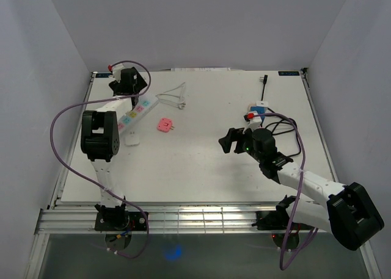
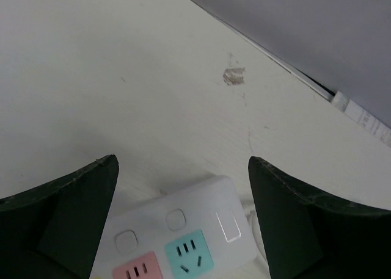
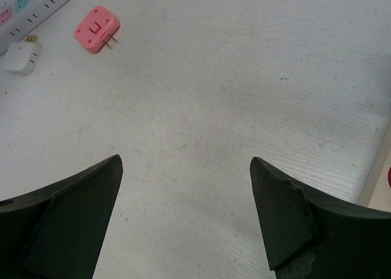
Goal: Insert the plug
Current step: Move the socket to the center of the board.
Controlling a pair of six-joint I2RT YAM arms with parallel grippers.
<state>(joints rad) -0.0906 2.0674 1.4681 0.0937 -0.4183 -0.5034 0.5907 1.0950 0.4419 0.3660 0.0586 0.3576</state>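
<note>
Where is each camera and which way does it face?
Top external: above and behind the bases, looking down on the table; left arm and right arm show.
Left wrist: on the left arm, looking down at the power strip; left jaws open.
Right wrist: on the right arm, looking across the table toward the pink plug; right jaws open.
Shared: top and right wrist show that plug.

No legible text; blue label [image 1: 290, 73] on far edge of the table [image 1: 201, 163] too small to read.

Open tabletop [image 1: 201, 169] from right gripper [image 1: 231, 141] to pink plug [image 1: 165, 125]; white adapter [image 1: 132, 140] lies just beside the power strip [image 1: 138, 110].
</note>
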